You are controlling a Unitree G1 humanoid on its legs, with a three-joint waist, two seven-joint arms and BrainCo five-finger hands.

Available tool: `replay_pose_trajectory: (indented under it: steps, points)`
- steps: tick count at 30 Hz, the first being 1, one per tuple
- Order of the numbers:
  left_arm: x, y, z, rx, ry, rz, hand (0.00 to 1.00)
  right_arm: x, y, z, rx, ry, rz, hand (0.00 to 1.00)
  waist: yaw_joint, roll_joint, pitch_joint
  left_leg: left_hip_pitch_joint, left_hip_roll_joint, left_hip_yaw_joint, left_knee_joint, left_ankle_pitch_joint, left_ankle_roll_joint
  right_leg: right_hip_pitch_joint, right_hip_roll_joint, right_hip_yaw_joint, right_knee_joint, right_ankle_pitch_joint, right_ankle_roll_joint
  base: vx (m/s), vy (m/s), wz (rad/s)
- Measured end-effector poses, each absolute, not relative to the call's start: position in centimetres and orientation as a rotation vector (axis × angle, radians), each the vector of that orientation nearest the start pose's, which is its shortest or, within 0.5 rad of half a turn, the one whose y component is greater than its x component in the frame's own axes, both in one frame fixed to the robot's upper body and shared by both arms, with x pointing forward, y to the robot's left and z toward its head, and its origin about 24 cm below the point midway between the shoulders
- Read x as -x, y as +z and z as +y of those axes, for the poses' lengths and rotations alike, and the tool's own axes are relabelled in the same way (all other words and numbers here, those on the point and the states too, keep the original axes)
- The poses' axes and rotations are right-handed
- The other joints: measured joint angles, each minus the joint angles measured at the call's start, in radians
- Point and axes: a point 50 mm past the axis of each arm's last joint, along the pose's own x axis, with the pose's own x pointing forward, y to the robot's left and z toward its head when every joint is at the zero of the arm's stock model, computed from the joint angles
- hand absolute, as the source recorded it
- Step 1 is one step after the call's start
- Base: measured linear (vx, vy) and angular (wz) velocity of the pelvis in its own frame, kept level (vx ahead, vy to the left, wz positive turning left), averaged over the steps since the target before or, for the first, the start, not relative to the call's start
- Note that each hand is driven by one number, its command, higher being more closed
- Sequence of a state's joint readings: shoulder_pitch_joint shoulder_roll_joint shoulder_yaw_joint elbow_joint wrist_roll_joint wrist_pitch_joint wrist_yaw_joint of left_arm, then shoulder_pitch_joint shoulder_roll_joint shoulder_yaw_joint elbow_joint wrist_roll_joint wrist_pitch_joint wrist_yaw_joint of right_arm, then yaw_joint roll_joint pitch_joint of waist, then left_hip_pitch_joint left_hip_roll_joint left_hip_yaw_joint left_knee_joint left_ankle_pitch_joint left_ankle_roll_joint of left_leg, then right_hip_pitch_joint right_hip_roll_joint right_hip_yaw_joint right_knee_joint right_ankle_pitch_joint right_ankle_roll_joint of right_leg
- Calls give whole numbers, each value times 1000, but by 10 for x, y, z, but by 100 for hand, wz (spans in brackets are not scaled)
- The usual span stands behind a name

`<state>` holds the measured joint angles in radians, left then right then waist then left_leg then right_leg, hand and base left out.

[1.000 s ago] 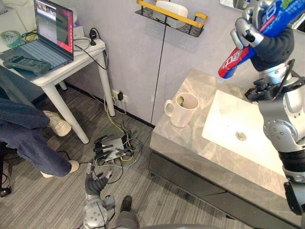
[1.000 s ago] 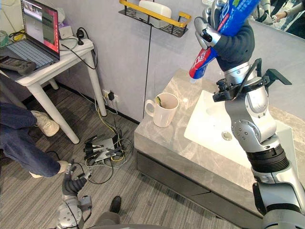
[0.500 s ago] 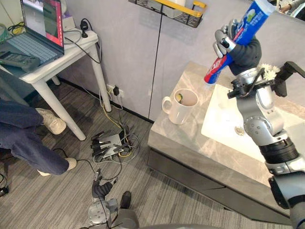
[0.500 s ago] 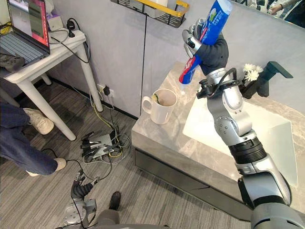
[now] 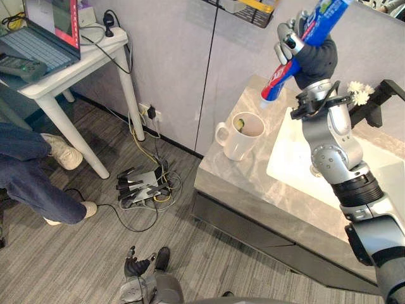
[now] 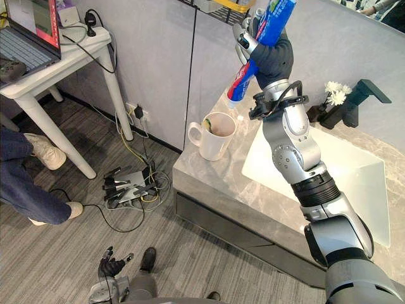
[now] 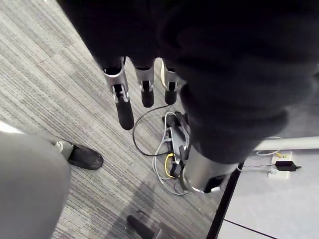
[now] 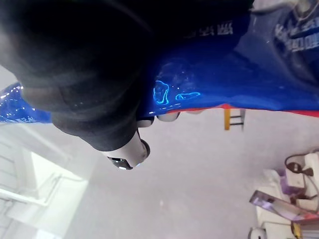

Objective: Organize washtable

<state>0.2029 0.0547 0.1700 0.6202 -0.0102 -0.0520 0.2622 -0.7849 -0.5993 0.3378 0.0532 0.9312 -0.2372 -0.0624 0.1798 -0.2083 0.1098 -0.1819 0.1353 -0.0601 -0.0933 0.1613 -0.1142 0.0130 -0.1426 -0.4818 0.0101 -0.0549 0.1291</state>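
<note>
My right hand (image 5: 311,56) is raised over the back left of the grey washtable (image 5: 253,183), shut on a blue and red toothpaste tube (image 5: 278,76). The tube slants down, its white cap end hanging just above and behind a white mug (image 5: 242,136). The mug stands on the counter's left end with a small yellow-green item at its rim. In the right wrist view the blue tube (image 8: 209,74) lies across the palm. My left hand (image 5: 136,266) hangs low over the floor, its fingers (image 7: 122,97) straight and holding nothing.
A white sink (image 5: 297,164) is set into the counter right of the mug, with a black faucet (image 5: 380,101) and white flowers (image 5: 357,94) behind it. A yellow-rimmed wall shelf (image 5: 250,7) hangs above. Left stand a desk with a laptop (image 5: 50,25), a seated person's legs (image 5: 31,183) and floor cables (image 5: 142,187).
The camera has shifted. My right hand has carried the tube left, so its cap end now hangs close to the mug. The left hand still hangs by the floor.
</note>
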Motion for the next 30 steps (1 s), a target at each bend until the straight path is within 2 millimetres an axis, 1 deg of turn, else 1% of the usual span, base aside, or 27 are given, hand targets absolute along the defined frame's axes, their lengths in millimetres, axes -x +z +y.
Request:
replay_pose_trajectory:
  steps: [4,8,11,16,18,23,24,30]
  points:
    - [-130,-115,224,-87,497,748,0,-327,255,-139,-269,450,-622,100,-1,-7,13,-5,-2,-10,0,4,1,0,-1,-7,3,-1,0,-6,2,8]
    - [-131,-116,224,-87,496,756,0,-327,244,-136,-263,459,-583,100,-2,-4,18,-6,-2,-15,0,5,0,-2,-1,-9,8,-5,-2,-16,-1,1]
    - [-132,-117,224,-86,495,760,0,-327,241,-133,-256,470,-570,100,-2,-2,21,-10,-1,-17,0,6,0,-8,-1,-9,16,-7,-3,-26,-3,1]
    - [-134,-115,227,-88,498,743,0,-327,238,-136,-248,467,-563,100,-2,-13,32,-17,0,-20,0,7,0,-17,-1,-10,24,-12,-3,0,0,0]
    - [-135,-115,228,-92,497,739,0,-326,231,-139,-244,459,-540,100,-1,-18,36,-18,-1,-21,0,7,0,-17,-1,-10,24,-12,-3,0,0,0]
    - [-135,-115,228,-84,501,738,0,-325,216,-143,-249,443,-497,100,-4,-16,38,-17,0,-21,0,7,0,-18,-1,-9,24,-12,-3,0,0,0]
    - [-135,-115,228,-82,502,739,0,-325,214,-144,-250,441,-492,0,-5,-14,40,-17,0,-21,0,7,0,-18,-1,-8,25,-12,-3,0,0,0]
    - [-135,-116,228,-68,504,744,0,-324,212,-144,-249,438,-486,0,-4,-9,44,-16,0,-21,0,7,0,-18,-1,-8,25,-12,-3,0,0,0]
